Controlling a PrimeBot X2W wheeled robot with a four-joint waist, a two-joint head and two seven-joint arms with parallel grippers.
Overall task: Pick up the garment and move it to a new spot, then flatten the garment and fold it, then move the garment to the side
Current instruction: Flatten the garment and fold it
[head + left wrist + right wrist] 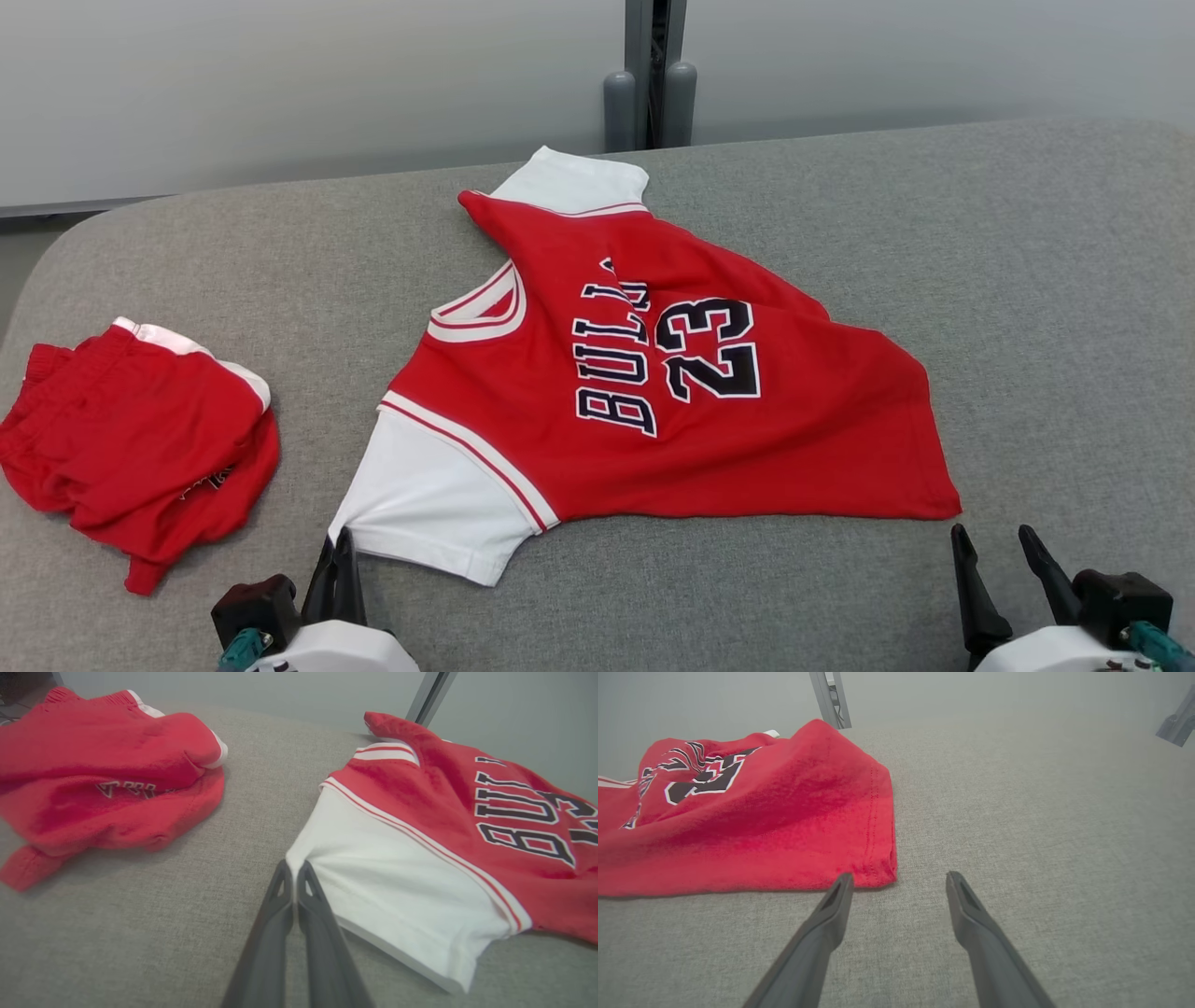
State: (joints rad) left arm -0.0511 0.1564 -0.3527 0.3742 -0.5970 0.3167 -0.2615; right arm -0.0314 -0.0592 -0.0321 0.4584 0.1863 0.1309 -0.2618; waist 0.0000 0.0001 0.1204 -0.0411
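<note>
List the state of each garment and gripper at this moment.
jersey, spread front-up on the grey surface, rumpled, not folded.
shorts, bunched in a heap, apart from the jersey.
left gripper, shut on the corner of the jersey's near white sleeve.
right gripper, open, empty, at the jersey's hem corner.

Bright even lighting, soft faint shadows, no glare, wrist views slightly blurred (wide-angle stretch at edges)
</note>
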